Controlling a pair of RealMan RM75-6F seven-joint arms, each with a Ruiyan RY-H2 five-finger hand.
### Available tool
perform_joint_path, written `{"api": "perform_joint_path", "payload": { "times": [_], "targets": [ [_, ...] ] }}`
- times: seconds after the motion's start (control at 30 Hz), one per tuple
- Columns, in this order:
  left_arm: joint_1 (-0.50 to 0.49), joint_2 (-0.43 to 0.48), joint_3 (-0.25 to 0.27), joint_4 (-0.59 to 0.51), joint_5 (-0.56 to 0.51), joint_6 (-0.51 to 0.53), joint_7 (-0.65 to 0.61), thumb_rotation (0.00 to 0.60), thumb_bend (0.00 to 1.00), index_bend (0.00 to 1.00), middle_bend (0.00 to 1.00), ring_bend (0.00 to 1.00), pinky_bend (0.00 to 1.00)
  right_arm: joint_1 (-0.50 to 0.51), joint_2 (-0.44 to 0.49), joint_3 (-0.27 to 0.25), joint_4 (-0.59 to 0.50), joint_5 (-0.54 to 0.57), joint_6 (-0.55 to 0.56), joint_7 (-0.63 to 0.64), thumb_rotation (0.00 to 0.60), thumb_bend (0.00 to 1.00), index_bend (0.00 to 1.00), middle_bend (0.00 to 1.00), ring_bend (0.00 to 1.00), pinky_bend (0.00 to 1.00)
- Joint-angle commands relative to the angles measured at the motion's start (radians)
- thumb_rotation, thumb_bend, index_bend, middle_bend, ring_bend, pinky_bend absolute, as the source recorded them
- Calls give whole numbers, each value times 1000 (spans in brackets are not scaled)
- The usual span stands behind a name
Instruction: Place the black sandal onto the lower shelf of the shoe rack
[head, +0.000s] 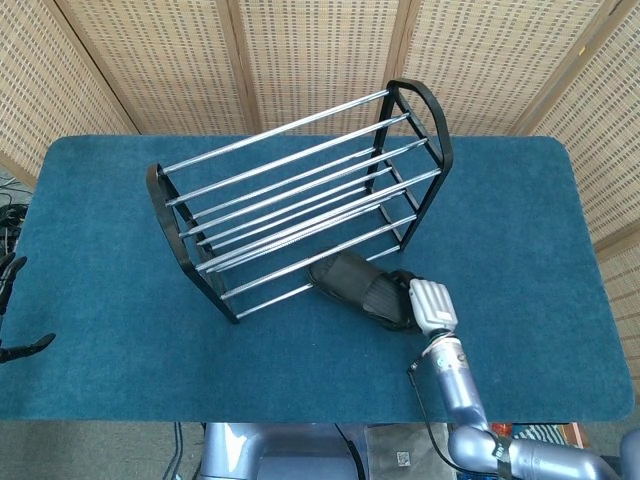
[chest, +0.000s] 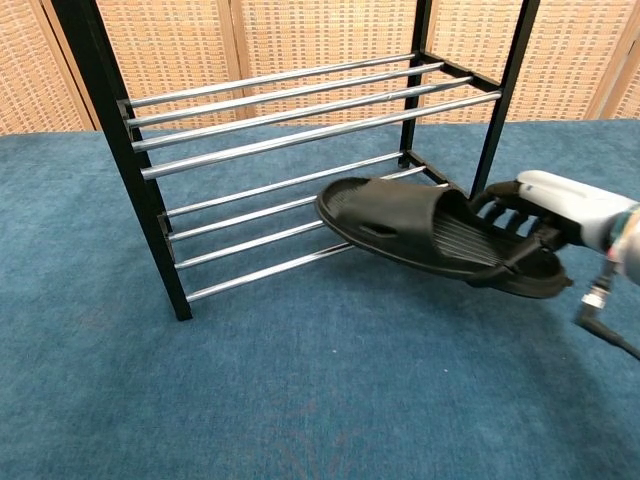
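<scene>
My right hand (chest: 535, 215) (head: 425, 300) grips the heel end of the black sandal (chest: 420, 230) (head: 355, 285) and holds it off the table. The sandal's toe reaches over the front rails of the lower shelf (chest: 290, 215) of the shoe rack (head: 300, 195). The rack has black end frames and chrome rails, and all three of its shelves are bare. Only dark fingertips of my left hand (head: 15, 310) show at the left edge of the head view; their pose is unclear.
A blue carpet-like mat (head: 110, 350) covers the table. Woven wicker screens (head: 310, 50) stand behind it. A thin black cable (chest: 610, 335) hangs from my right wrist.
</scene>
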Motion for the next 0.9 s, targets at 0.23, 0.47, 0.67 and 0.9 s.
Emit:
{"api": "perform_joint_path", "payload": {
  "times": [0.23, 0.47, 0.67, 0.9],
  "targets": [
    [-20, 13, -10, 16, -25, -43, -43, 600, 124, 0, 0, 0, 0, 181, -233, 236, 160, 303, 135, -147, 600, 379, 685, 765, 722, 583],
    [-34, 20, -15, 28, -39, -75, -71, 600, 125, 0, 0, 0, 0, 251, -305, 282, 268, 372, 145, -188, 600, 384, 685, 765, 722, 583],
    [-42, 21, -15, 31, -41, -91, -79, 600, 125, 0, 0, 0, 0, 294, -377, 306, 366, 363, 170, -162, 600, 390, 685, 766, 723, 583],
    [-47, 22, -15, 39, -51, -103, -89, 600, 125, 0, 0, 0, 0, 332, -428, 340, 436, 341, 193, -142, 600, 396, 685, 766, 722, 583]
  ]
}}
